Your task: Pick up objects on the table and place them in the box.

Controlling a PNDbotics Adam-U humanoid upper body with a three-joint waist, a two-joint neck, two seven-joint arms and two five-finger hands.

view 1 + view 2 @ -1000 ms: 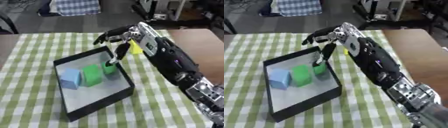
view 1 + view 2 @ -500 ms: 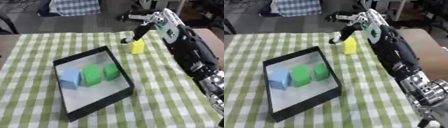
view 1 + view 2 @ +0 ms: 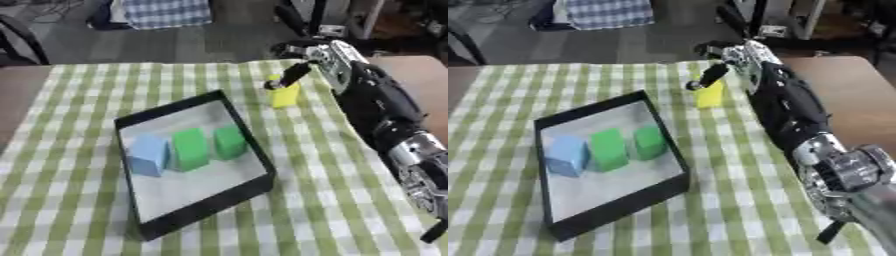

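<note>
Meanwhile, the right hand [image 3: 317, 56] reached for the yellow block [image 3: 284, 95] beside the box [image 3: 197, 216] holding three blocks

Green-and-white checked cloth [image 3: 79, 150] covers the table, soft matt weave. Box [image 3: 197, 214]: black walls, pale smooth floor with slight sheen. Blue block [image 3: 147, 155], two green blocks [image 3: 190, 148] and yellow block [image 3: 284, 95] look matt, foam-like. Right hand [image 3: 308, 55]: glossy black plastic, silver metal joints.

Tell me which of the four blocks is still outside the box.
The yellow block, standing on the checked cloth beyond the box's far right corner, at the right hand's fingertips. The blue block and two green blocks are inside.
</note>
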